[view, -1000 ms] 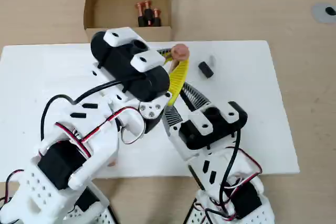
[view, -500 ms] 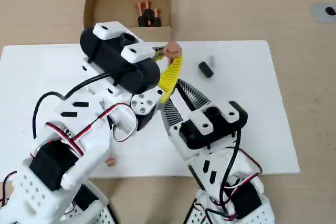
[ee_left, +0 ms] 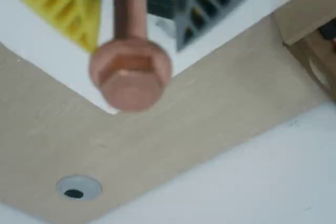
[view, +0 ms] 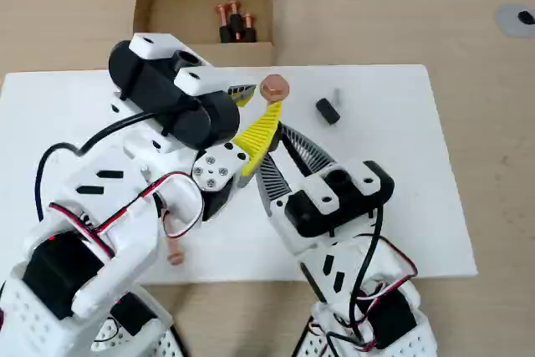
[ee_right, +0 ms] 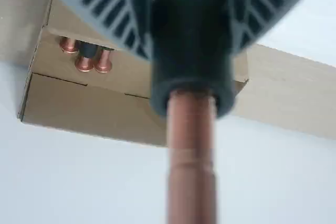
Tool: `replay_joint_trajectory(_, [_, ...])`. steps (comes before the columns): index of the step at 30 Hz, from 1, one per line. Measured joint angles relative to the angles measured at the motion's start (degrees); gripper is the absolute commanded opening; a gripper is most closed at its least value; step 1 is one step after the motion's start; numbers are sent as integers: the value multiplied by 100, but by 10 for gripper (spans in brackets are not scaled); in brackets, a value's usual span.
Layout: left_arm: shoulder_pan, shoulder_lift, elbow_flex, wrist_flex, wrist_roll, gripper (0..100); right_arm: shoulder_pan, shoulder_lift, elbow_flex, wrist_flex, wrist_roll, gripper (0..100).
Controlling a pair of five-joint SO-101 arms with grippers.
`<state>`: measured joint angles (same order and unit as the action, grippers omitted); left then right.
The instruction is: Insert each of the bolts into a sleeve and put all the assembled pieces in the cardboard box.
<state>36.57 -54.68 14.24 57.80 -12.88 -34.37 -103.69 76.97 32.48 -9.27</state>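
Observation:
My left gripper (view: 262,99), with a yellow finger (view: 259,127), is open around a copper bolt whose hex head (view: 273,88) points toward the cardboard box (view: 150,6). In the left wrist view the bolt (ee_left: 130,72) sits between the fingers of the left gripper (ee_left: 137,3). My right gripper (ee_right: 191,19) is shut on a black sleeve (ee_right: 192,45), and the bolt's shaft (ee_right: 191,161) enters its end. From above, the right gripper (view: 282,141) lies under the yellow finger. A second sleeve (view: 327,110) lies on the white mat (view: 401,206). Another bolt (view: 174,253) rests near the mat's front edge.
The box holds a few assembled pieces (view: 234,22) against its front wall, which also appear in the right wrist view as copper heads (ee_right: 84,59). A small grey part (view: 338,95) lies beside the loose sleeve. A cable grommet (view: 518,18) sits in the wooden tabletop at the far right.
The left arm has swung left, carrying the bolt head slightly left and nearer. The loose bolt at the mat's front edge has come out from under that arm. The right arm stayed put.

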Motion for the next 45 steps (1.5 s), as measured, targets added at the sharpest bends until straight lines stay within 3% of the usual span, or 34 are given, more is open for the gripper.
replay_joint_trajectory(15, [-141, -9, -1152, 1011, 132, 125, 0, 0, 0, 0, 0, 9])
replay_joint_trajectory(21, [-1398, 132, -1512, 1020, 281, 125, 237, 0, 9, -158, 0, 9])
replay_joint_trajectory(26, [-2497, 404, -1591, 1451, 440, 126, 510, 176, -97, -1002, 0, 9])
replay_joint_trajectory(32, [-3051, 686, -1591, 2409, 527, 126, 712, 2268, -1451, -2163, 0, 9])
replay_joint_trajectory(39, [-3077, 1257, -1538, 3332, 2075, 125, 1152, 5442, -4026, -2453, -9, 9])
replay_joint_trajectory(45, [-3077, 1495, -1116, 3402, 2646, 125, 1275, 7578, -5934, -2453, -325, 10])
